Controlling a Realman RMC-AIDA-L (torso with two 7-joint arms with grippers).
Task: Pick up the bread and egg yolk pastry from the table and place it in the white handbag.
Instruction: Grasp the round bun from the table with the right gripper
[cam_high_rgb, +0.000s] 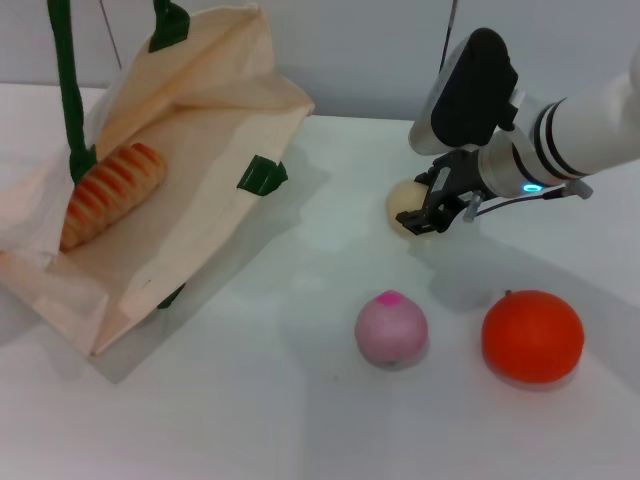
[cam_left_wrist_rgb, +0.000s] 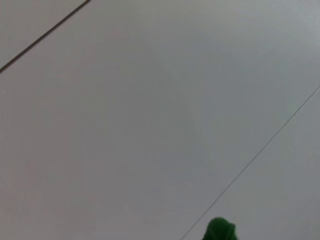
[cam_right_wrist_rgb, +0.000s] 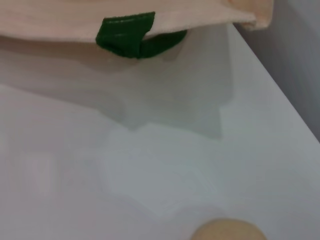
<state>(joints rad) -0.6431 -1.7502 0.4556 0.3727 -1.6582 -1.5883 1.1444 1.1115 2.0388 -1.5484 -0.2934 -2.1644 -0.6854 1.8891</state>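
The white handbag (cam_high_rgb: 200, 150) lies open at the left of the table, its dark green strap handles (cam_high_rgb: 68, 110) rising out of the top of the head view. The bread (cam_high_rgb: 112, 190), striped orange-brown and cream, lies inside the bag's mouth. The egg yolk pastry (cam_high_rgb: 402, 204), a pale cream ball, rests on the table right of the bag; its top shows in the right wrist view (cam_right_wrist_rgb: 227, 231). My right gripper (cam_high_rgb: 437, 208) is low at the pastry's right side and covers part of it. My left gripper is out of view; a green strap tip (cam_left_wrist_rgb: 220, 231) shows in the left wrist view.
A pink ball with a magenta tip (cam_high_rgb: 391, 329) and a round orange ball (cam_high_rgb: 532, 336) sit on the white table (cam_high_rgb: 300, 400) in front of the pastry. A green strap end on the bag's edge (cam_high_rgb: 262, 175) also shows in the right wrist view (cam_right_wrist_rgb: 127, 34).
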